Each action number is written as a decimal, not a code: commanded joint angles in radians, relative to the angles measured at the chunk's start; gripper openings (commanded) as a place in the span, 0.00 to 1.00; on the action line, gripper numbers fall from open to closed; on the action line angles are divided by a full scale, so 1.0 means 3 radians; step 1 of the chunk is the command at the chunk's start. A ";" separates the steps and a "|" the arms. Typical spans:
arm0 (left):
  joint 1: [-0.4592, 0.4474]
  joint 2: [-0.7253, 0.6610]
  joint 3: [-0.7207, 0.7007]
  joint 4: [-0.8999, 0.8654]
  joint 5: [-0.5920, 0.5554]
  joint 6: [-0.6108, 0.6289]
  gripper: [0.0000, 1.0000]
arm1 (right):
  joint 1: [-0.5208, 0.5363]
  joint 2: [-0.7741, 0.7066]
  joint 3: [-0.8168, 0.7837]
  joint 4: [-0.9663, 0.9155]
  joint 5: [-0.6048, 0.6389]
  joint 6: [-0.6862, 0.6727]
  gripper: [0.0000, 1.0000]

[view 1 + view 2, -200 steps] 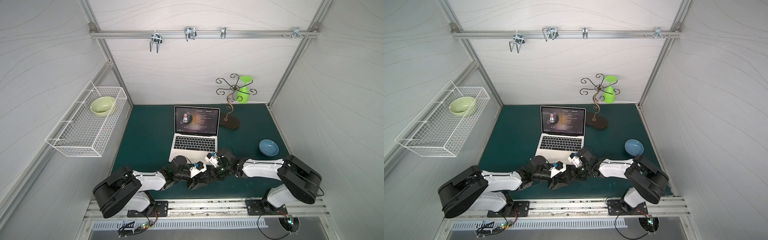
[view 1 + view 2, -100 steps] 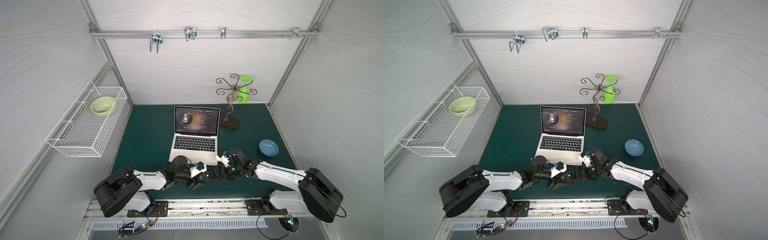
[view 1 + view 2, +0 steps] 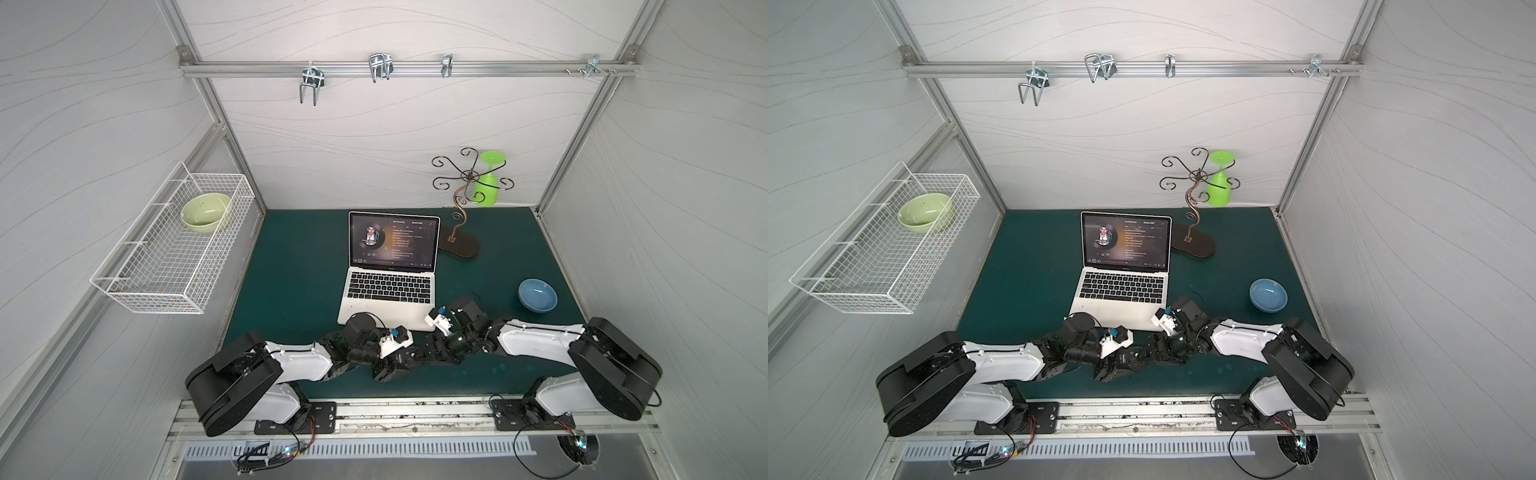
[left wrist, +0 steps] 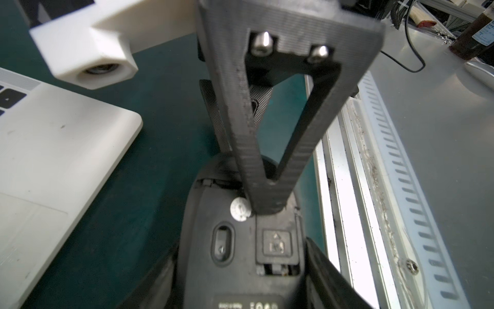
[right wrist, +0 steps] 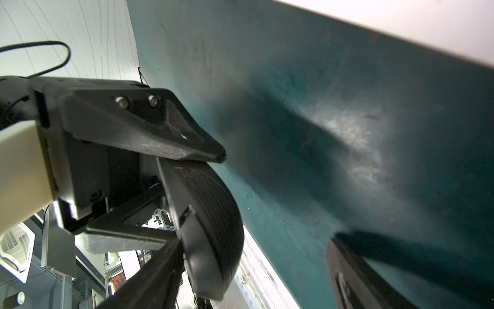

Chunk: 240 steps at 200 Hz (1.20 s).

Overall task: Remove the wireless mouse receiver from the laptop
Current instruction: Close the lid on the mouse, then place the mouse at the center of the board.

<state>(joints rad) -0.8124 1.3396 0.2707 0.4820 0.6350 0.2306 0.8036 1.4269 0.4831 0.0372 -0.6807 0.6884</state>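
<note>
The open silver laptop [image 3: 390, 291] [image 3: 1121, 286] stands mid-mat, and its front corner [image 4: 53, 160] shows in the left wrist view. Just in front of it, my left gripper [image 3: 399, 365] [image 4: 240, 283] is shut on a black mouse [image 4: 240, 240] [image 5: 211, 222], held underside up. My right gripper [image 3: 432, 353] [image 5: 256, 240] is open, its fingers wide apart. One of its fingertips [image 4: 267, 203] rests on the mouse's underside beside the battery door. The wireless mouse receiver cannot be made out in any view.
A blue bowl [image 3: 537, 294] lies to the right of the laptop. A metal stand [image 3: 459, 245] with a hanging green glass [image 3: 486, 187] is behind it. A wire basket [image 3: 166, 257] holding a green bowl hangs on the left wall. The mat's front edge meets an aluminium rail [image 4: 347, 187].
The right arm's elbow swung outward and came partly back while its gripper stayed at the mouse. The left arm has not moved.
</note>
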 commanded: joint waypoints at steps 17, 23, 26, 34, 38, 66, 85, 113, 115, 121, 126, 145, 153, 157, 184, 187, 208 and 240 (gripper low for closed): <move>-0.0021 -0.0217 0.0221 0.0598 0.0173 -0.0066 0.00 | 0.0110 0.0213 -0.0158 0.0250 0.0356 0.0133 0.81; -0.0018 -0.0217 0.0219 0.0620 0.0184 -0.0082 0.00 | 0.0124 0.0227 -0.0166 0.0324 0.0346 0.0154 0.80; -0.0018 -0.0217 0.0222 0.0636 0.0191 -0.0088 0.00 | 0.0133 0.0236 -0.0168 0.0372 0.0338 0.0162 0.79; -0.0022 -0.0212 0.0228 0.0652 0.0206 -0.0094 0.00 | 0.0166 0.0253 -0.0160 0.0446 0.0325 0.0188 0.80; -0.0026 -0.0218 0.0233 0.0650 0.0205 -0.0094 0.00 | 0.0179 0.0263 -0.0147 0.0468 0.0315 0.0191 0.80; -0.0040 -0.0252 0.0236 0.0673 0.0200 -0.0099 0.00 | 0.0285 0.0348 -0.0048 0.0561 0.0285 0.0238 0.83; -0.0039 -0.0306 0.0243 0.0625 0.0174 -0.0079 0.00 | 0.0308 0.0422 -0.0021 0.0640 0.0256 0.0281 0.83; -0.0043 -0.0368 0.0225 0.0613 0.0158 -0.0073 0.00 | 0.0323 0.0469 -0.0018 0.0689 0.0247 0.0308 0.83; -0.0043 -0.0366 0.0227 0.0610 0.0156 -0.0071 0.00 | 0.0323 0.0464 -0.0020 0.0692 0.0249 0.0311 0.83; -0.0044 -0.0363 0.0228 0.0605 0.0158 -0.0068 0.00 | 0.0323 0.0460 -0.0020 0.0684 0.0247 0.0310 0.83; -0.0043 -0.0356 0.0227 0.0599 0.0151 -0.0063 0.00 | 0.0323 0.0456 -0.0016 0.0679 0.0241 0.0305 0.83; -0.0048 -0.0328 0.0234 0.0554 0.0145 -0.0026 0.00 | 0.0323 0.0414 -0.0020 0.0686 0.0228 0.0308 0.83; -0.0055 -0.0318 0.0225 0.0538 0.0130 -0.0008 0.00 | 0.0313 0.0402 -0.0013 0.0697 0.0205 0.0312 0.83; -0.0053 -0.0314 0.0223 0.0537 0.0124 -0.0003 0.00 | 0.0309 0.0403 -0.0006 0.0696 0.0184 0.0316 0.83; -0.0089 -0.0249 0.0213 0.0442 0.0088 0.0076 0.00 | 0.0258 0.0326 0.0016 0.0744 -0.0053 0.0304 0.93; -0.0092 -0.0236 0.0213 0.0432 0.0085 0.0082 0.00 | 0.0247 0.0290 0.0011 0.0741 -0.0077 0.0301 0.94; -0.0100 -0.0172 0.0197 0.0439 0.0067 0.0095 0.00 | 0.0159 0.0018 0.0019 0.0488 -0.0143 0.0201 0.95; -0.0102 -0.0175 0.0197 0.0397 0.0016 0.0126 0.00 | 0.0013 -0.0409 -0.0018 0.0137 -0.0219 0.0107 0.94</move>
<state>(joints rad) -0.8398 1.2839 0.2859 0.5236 0.6262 0.2466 0.8352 1.3972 0.4866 0.1905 -0.7174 0.7582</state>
